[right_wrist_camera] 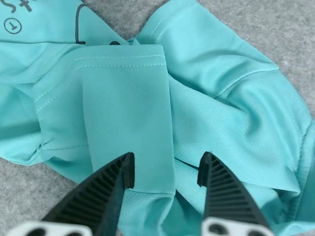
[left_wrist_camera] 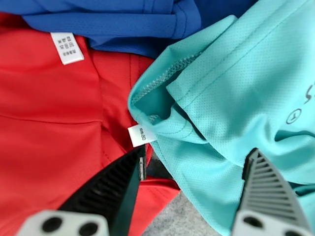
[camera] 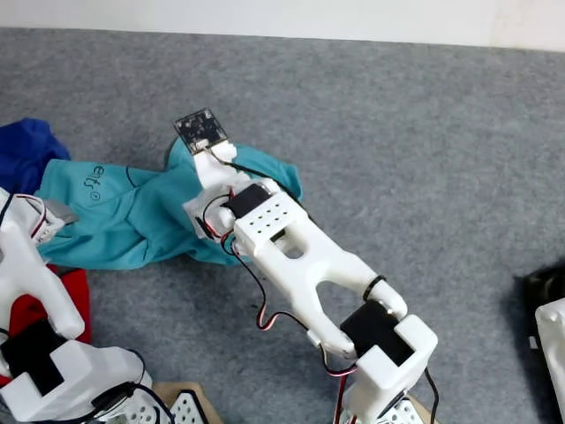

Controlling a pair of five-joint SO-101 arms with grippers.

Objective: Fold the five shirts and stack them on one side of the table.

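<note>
We list one teal shirt (camera: 124,221), crumpled on the grey table (camera: 424,159), its collar end lying over a red shirt (left_wrist_camera: 49,123) and a blue shirt (left_wrist_camera: 113,19). Our left gripper (left_wrist_camera: 197,160) hangs open above that collar. Our right gripper (right_wrist_camera: 166,169) hangs with fingers parted over a teal fold.

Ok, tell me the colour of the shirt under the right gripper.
Teal; the shirt shows best in the right wrist view.

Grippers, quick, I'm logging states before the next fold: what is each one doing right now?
Left gripper: open, holding nothing, at the edge of the teal shirt.
Right gripper: open, holding nothing, above a fold of the teal shirt.
</note>
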